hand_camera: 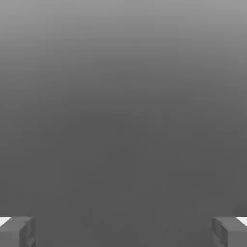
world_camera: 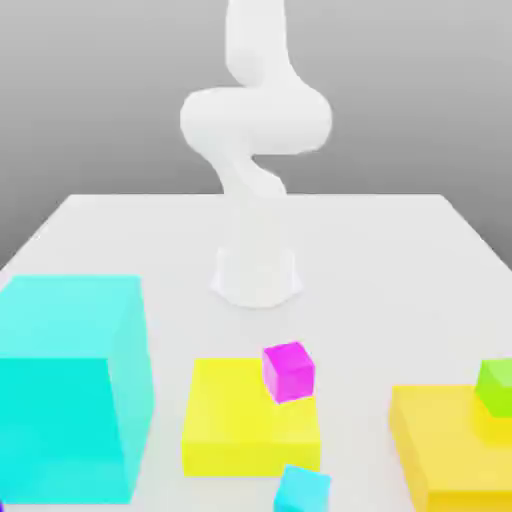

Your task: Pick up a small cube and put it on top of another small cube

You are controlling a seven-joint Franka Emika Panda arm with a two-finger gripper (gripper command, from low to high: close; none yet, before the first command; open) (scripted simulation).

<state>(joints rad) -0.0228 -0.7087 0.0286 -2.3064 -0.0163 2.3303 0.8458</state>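
The small cyan cube (world_camera: 301,490) lies closest, at the near edge of the table (world_camera: 380,250), just in front of a flat yellow block (world_camera: 240,425) and apart from it. A magenta cube (world_camera: 288,372) sits tilted on that yellow block, over its far corner on the exterior view's right. Toward the near corner on the exterior view's left stands a far larger cyan cube (world_camera: 65,385). Toward the near corner on the exterior view's right lies a second yellow block (world_camera: 450,450), with a small green cube (world_camera: 495,388) resting on it.

Farther back, past the middle of the table, stands my white base (world_camera: 256,275), and my arm (world_camera: 255,115) curls up above it. My gripper (hand_camera: 123,231) is spread wide and holds nothing: in the hand view its two grey fingertips (hand_camera: 17,231) stand far apart against a plain grey backdrop. The small cyan cube is not between them; it rests untouched on the table, well apart from my arm.
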